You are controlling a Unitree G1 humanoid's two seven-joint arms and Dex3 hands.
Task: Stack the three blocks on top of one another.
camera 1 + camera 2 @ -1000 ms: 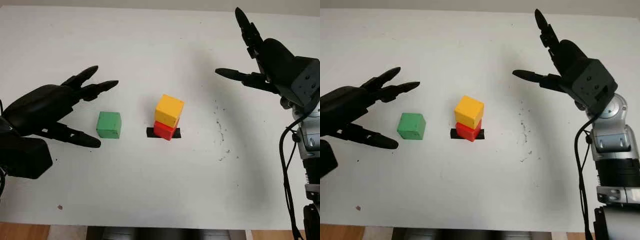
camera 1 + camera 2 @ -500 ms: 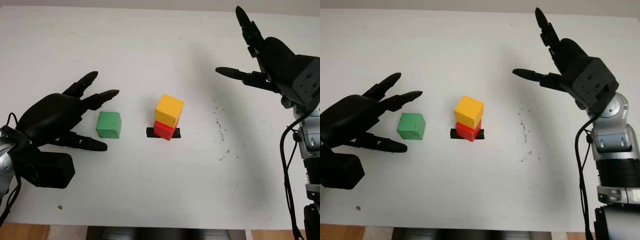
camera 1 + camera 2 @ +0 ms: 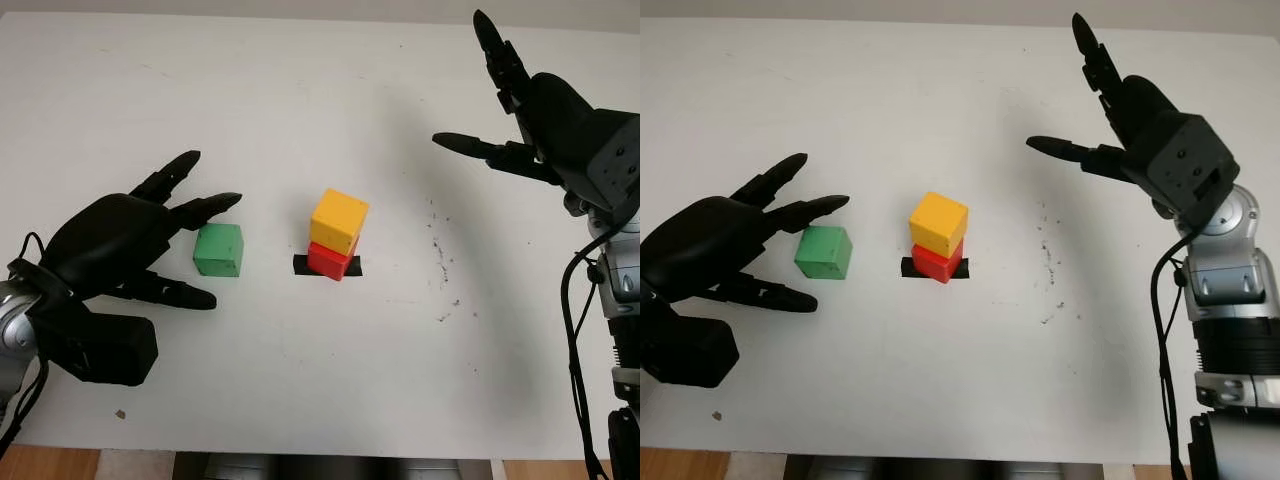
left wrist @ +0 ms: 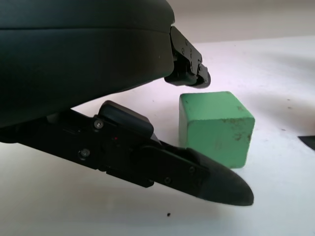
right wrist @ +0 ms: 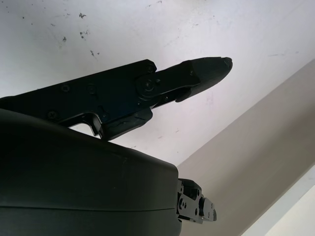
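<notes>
A yellow block sits skewed on a red block, which stands on a black tape mark mid-table. A green block lies alone to their left. My left hand is open just left of the green block; two fingers reach over its far edge and the thumb points along the table on its near side, no contact visible. The left wrist view shows the green block between a fingertip above and the thumb in front. My right hand hovers open at the far right, away from the blocks.
The white table carries small dark specks right of the stack. Its near edge runs along the bottom, with a small brown spot near the front left.
My left hand has come down a little beside the green block, its fingers now bracketing it. The right hand and the blocks have stayed put.
</notes>
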